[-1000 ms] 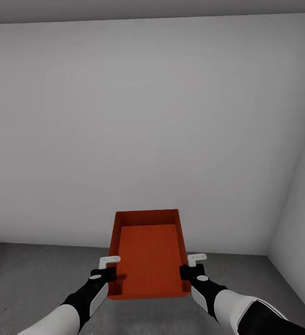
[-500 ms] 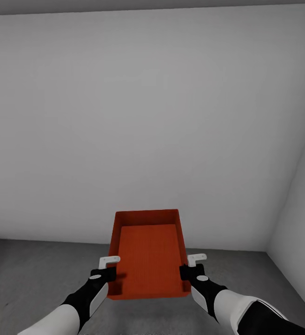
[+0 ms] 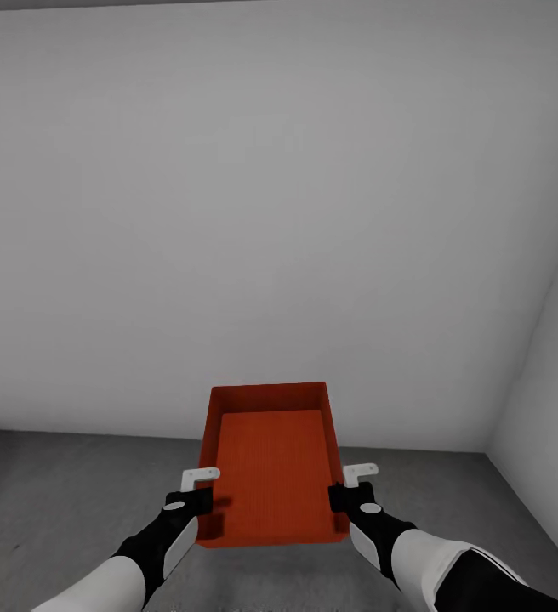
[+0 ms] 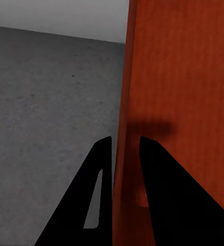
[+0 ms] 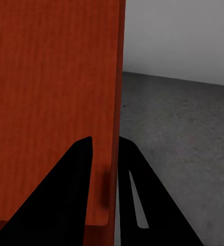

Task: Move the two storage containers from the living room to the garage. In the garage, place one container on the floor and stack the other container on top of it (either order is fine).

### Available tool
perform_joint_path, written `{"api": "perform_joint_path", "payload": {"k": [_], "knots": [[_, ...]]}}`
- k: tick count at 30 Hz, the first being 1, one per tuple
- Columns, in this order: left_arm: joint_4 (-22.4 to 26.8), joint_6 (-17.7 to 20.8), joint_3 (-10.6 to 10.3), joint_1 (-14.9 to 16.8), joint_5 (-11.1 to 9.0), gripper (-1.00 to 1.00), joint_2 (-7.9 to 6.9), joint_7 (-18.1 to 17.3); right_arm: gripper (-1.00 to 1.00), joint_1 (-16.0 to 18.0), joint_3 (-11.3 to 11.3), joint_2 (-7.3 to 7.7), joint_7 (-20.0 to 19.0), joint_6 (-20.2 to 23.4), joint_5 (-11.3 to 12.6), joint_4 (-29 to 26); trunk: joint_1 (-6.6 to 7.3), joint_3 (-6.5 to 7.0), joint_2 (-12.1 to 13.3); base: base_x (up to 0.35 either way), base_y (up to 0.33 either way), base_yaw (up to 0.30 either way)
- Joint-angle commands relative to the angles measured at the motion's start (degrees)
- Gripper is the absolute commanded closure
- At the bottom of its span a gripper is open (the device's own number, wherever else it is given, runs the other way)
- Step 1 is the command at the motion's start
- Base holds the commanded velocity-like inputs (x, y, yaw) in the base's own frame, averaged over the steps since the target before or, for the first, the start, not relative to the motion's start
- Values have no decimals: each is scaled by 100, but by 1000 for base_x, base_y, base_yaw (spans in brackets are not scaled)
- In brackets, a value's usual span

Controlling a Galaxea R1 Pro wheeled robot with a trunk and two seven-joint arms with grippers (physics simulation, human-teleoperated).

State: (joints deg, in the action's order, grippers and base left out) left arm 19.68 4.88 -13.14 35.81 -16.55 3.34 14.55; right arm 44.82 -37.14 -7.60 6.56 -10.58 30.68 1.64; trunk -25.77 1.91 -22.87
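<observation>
An orange-red storage container (image 3: 272,463) hangs in the air in front of me, open side up and empty, carried between both arms. My left gripper (image 3: 204,503) is shut on its left wall, and my right gripper (image 3: 340,500) is shut on its right wall. The left wrist view has the thin orange wall (image 4: 123,154) pinched between two dark fingers (image 4: 99,169). In the right wrist view the container wall (image 5: 112,138) sits likewise between that gripper's fingers (image 5: 83,169). Below lies the dark grey speckled floor (image 3: 58,493) of the garage.
A plain white wall (image 3: 270,212) stands close ahead. A second white wall (image 3: 551,399) meets it in a corner at the right. Grey floor (image 3: 449,501) stretches on both sides of the held container.
The whole head view has shifted a little, with the wall's top edge rising out of the picture and the floor line rising slightly, so the camera moved. Container and grippers keep their hold.
</observation>
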Motion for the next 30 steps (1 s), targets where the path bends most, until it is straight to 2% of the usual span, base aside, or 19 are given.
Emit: {"api": "perform_joint_path", "payload": {"k": [1,30], "knots": [[27,-136,207,5,93,100,-5,296,100,0,243,-5,-287,-14,-9,12,-2,-12,-6,0,0,0],[28,-136,215,5,93,100,-17,294,100,0,243,-5,-287,-14,-10,12,-2,-279,-6,0,0,0]]}}
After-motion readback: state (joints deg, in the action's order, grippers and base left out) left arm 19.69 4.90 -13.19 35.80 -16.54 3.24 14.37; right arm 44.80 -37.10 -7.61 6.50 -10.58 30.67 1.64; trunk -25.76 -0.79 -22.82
